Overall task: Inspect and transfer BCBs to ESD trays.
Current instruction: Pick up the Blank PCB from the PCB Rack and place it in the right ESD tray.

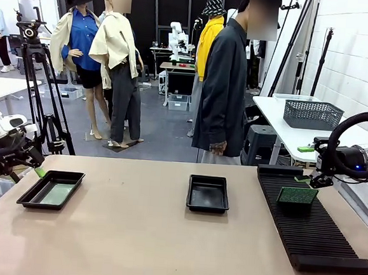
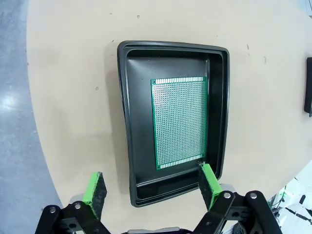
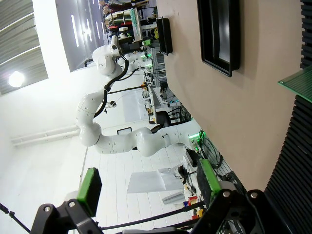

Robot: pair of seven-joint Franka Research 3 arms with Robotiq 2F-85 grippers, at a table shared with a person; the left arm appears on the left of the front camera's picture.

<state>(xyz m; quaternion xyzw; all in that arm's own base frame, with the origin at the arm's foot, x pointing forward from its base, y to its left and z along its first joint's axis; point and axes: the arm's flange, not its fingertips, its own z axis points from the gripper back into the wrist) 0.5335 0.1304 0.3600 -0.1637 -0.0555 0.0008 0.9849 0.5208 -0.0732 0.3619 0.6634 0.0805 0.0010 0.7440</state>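
Both empty — left gripper [image 2: 151, 184] wide above tray [image 2: 124, 122] (BCB [image 2: 179, 122] inside), right gripper [image 3: 148, 181] wide too.

In the right wrist view, the edge cuts off a BCB [image 3: 298, 84].

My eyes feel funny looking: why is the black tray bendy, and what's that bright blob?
Left wrist view: the wide lens bows the tray, though the green board looks sharp. Right wrist view: a light glares white, washing out that side.

Two ESD trays [image 1: 29, 197] [image 1: 208, 194], two BCBs [image 2: 179, 122] [image 1: 297, 195]; one slotted rack [image 1: 316, 237], one mesh basket [image 1: 313, 114]
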